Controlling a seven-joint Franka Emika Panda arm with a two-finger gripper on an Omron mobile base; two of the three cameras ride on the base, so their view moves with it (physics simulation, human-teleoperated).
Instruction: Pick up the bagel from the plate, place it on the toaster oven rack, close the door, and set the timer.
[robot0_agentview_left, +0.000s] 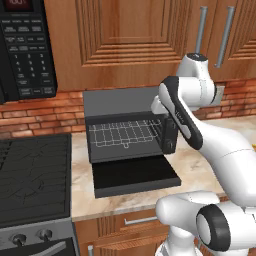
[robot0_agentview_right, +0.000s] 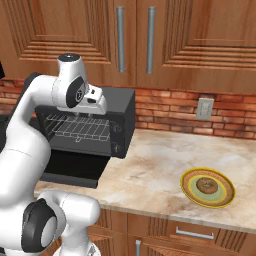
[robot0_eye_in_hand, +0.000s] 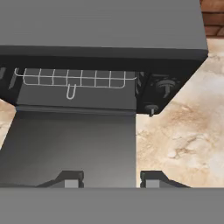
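— as we look along the hand, what do we find closest to us?

— we find the gripper (robot0_eye_in_hand: 111, 177) first: its two dark fingertips (robot0_eye_in_hand: 70, 178) stand partly apart, with a gap between them and nothing in it. they hover above the door (robot0_eye_in_hand: 70, 144), which lies folded down flat in front of the toaster oven (robot0_eye_in_hand: 100, 26).

— and past the door?

— we see the toaster oven rack (robot0_eye_in_hand: 74, 78) inside the open cavity, a thin wire grid with its small loop hanging at the front edge. no food lies on it. two knobs (robot0_eye_in_hand: 165, 85) sit on the oven's right-hand panel, one above the other.

— where do we find the bagel?

— we find the bagel (robot0_agentview_right: 206, 186) on the plate (robot0_agentview_right: 189, 192), lying on its pale green middle. the plate rests on the marble counter (robot0_agentview_right: 155, 165), well apart from the oven, off to its right in the right base view.

— what lies further back?

— we see a brick backsplash (robot0_agentview_right: 170, 107) with a wall outlet (robot0_agentview_right: 205, 108) behind the counter, and wooden cabinets (robot0_agentview_right: 150, 35) with steel handles above. from the left base view a black stove (robot0_agentview_left: 32, 180) sits left of the oven, and a microwave (robot0_agentview_left: 25, 50) hangs over it.
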